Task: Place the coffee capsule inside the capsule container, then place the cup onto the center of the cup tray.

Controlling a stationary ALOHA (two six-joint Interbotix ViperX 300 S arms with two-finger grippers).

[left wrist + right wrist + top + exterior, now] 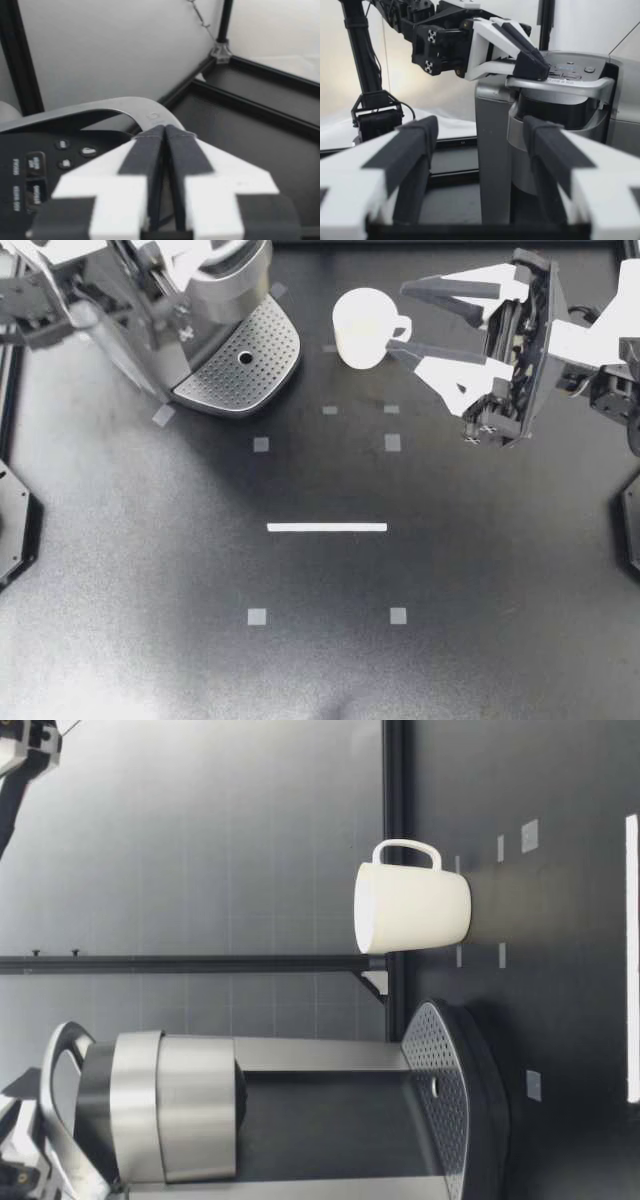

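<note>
A white tape strip [327,527] is lying at the lower centre of the top view, on the black table [480,620]. Farther up, left of centre, the perforated cup tray [245,365] is jutting out from the coffee machine [225,285]. The white cup [360,328] is standing upright on the table at upper centre, just right of the tray and off it, its handle pointing right. My right gripper [396,317] is reaching in from the upper right, jaws spread wide and holding nothing, its fingertips showing either side of the handle from above. My left gripper [210,255] is sitting over the machine at the upper left, fingers pressed together, tips resting on the silver lever [570,84].
</note>
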